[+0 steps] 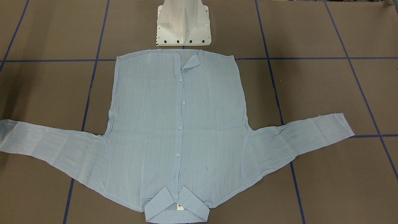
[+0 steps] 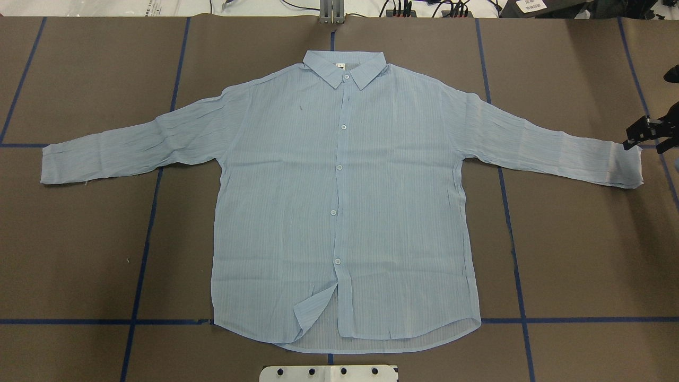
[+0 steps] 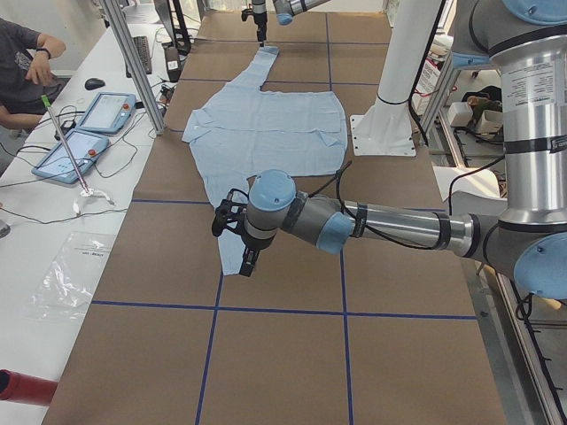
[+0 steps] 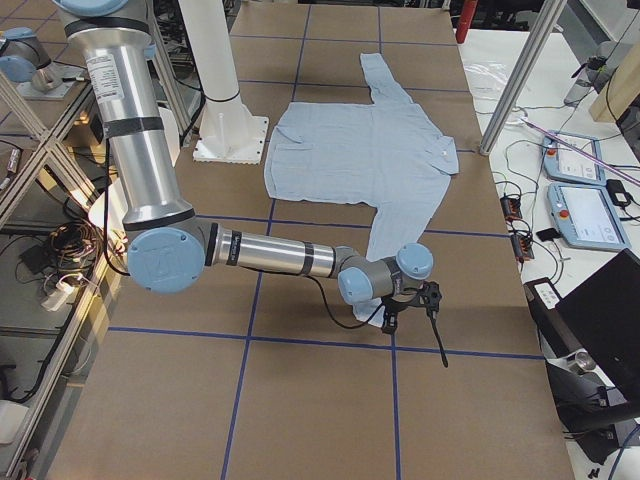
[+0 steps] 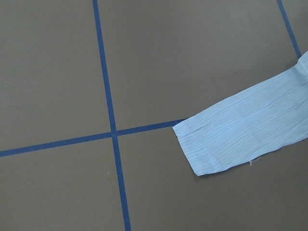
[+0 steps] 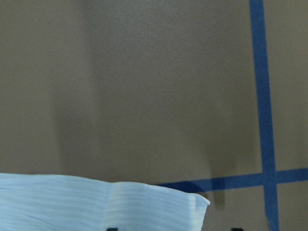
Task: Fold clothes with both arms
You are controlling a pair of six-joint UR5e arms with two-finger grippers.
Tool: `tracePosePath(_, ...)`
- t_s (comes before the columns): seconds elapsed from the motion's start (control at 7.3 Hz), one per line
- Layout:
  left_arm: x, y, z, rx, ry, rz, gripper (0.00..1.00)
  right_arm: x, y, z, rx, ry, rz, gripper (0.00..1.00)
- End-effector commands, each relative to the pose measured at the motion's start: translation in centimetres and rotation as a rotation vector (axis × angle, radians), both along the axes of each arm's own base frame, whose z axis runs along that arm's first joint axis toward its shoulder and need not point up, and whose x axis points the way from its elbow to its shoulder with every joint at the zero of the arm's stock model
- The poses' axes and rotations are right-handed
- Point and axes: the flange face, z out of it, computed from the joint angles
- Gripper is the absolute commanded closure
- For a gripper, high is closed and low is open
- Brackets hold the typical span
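Hovering my right gripper (image 2: 644, 140), fingers apart, just over the shirt (image 2: 339, 185) cuff (image 2: 628, 170); left gripper (image 3: 246, 264) near other cuff (image 5: 211, 144), also open.

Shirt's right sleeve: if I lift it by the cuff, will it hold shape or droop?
Probably droops: the shirt looks thin, semi-sheer at its hem. Likely light too. The sleeve lies wrinkled, so it may bunch and trail rather than lift flat.

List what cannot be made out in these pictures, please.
Left gripper: only in the exterior left view, small.
Right gripper: partly cut off by the overhead view's right edge.
Neck label of the shirt: print too small in every view.
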Motion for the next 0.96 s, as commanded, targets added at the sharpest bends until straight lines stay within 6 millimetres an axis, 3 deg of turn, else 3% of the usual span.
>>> tracePosePath(0.0, -0.07, -0.01, -0.02, 0.000, -0.001, -0.002, 0.01, -1.09, -1.22, 0.49, -0.006, 0.029, -0.008, 0.19)
tracePosePath(0.14, 0.00, 0.00, -0.09, -0.001, 0.000, -0.001, 0.01, -0.98, -1.17, 0.58, -0.008, 0.030, -0.007, 0.23)
tracePosePath(0.41, 0.00, -0.06, -0.30, 0.003, 0.000, -0.003, 0.01, -0.97, -1.08, 0.65, -0.027, 0.029, 0.010, 0.51)
tracePosePath(0.68, -0.09, -0.12, -0.35, 0.004, -0.003, -0.006, 0.01, -0.87, -0.76, 1.02, -0.033, 0.031, 0.010, 0.68)
tracePosePath(0.82, -0.02, -0.13, -0.35, 0.005, -0.003, -0.003, 0.01, -0.87, -0.76, 1.02, -0.034, 0.031, 0.011, 0.93)
